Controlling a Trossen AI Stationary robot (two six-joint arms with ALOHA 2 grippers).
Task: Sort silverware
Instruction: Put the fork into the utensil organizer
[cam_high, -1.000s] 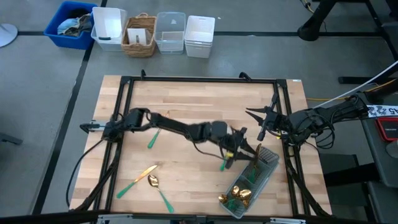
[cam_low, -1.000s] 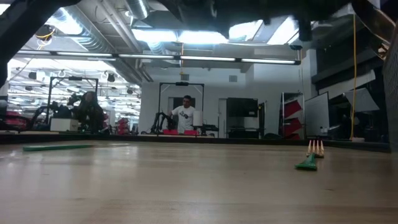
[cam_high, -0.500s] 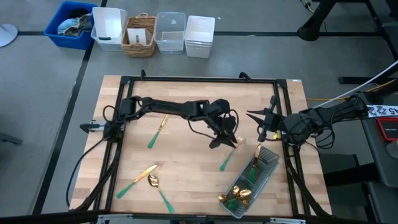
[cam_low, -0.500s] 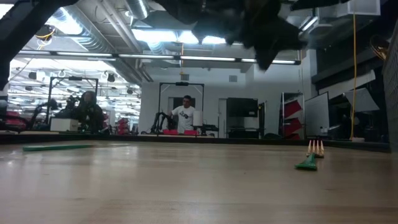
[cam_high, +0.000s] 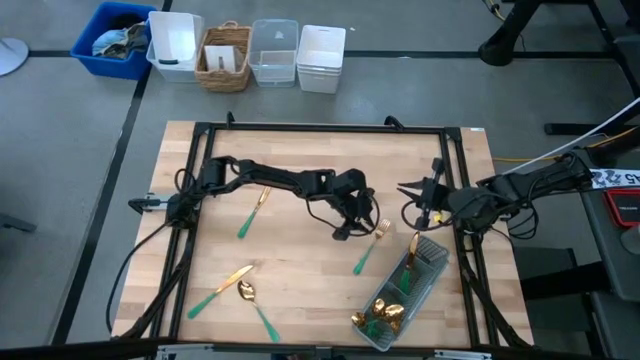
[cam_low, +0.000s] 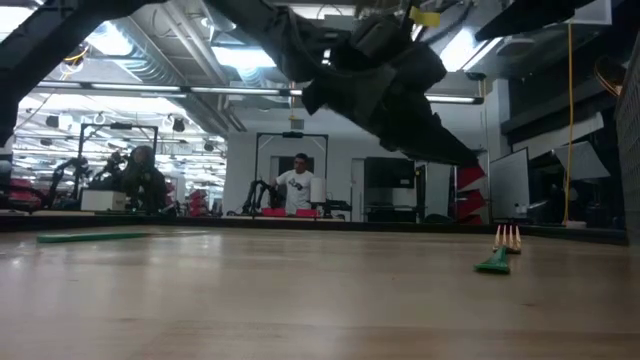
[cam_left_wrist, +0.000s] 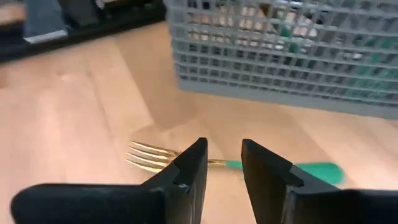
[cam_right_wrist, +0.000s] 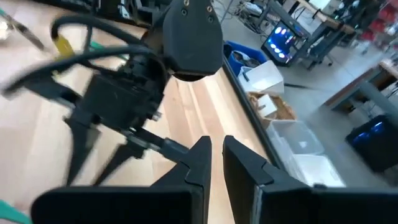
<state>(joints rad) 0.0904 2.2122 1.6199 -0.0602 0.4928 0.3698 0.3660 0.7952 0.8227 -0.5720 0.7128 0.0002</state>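
Left gripper (cam_left_wrist: 222, 168), partly open and empty, hovered near a fork (cam_left_wrist: 205, 163) mid-frame; closing off-centre might flick it away.

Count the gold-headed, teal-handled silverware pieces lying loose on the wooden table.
4: one piece left of centre, a fork beside the grey mesh tray, two pieces front-left. The left arm may hide more.

From where I stand, no words, labels, brand names or numbers can be made out anywhere but on one strip. A white strip (cam_high: 617, 178) at the right edge of the overhead view bears dark marks, roughly '45'.
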